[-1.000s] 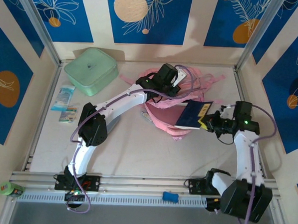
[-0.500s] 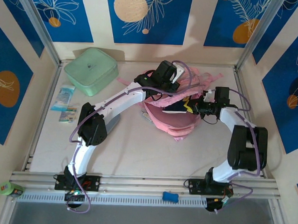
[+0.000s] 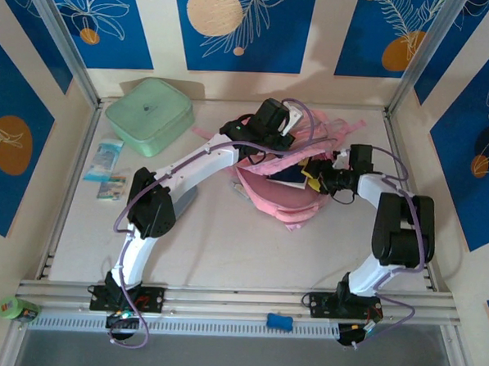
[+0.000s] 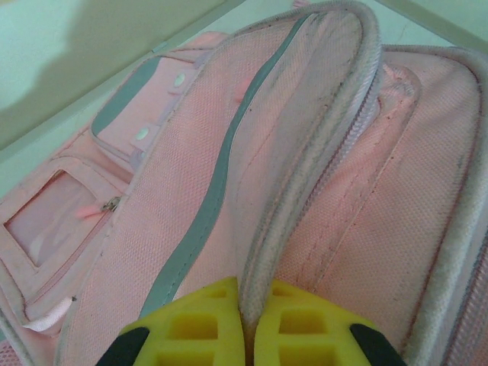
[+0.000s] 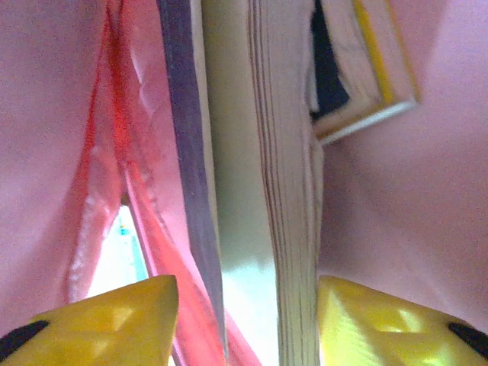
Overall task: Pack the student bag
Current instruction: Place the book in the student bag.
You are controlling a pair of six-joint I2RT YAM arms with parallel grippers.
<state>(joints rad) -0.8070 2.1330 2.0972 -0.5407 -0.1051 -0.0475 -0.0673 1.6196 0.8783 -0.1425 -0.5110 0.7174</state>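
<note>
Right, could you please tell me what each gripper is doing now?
Left gripper: closed on the student bag's rim.
Right gripper: open around the book.

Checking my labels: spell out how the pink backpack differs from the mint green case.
The pink backpack is pinched at its rim by the left gripper, mid-table, a book inside; the mint green case lies untouched in the far left corner. The backpack slumps unevenly; the case is a neat square. Both rest on the table.
</note>
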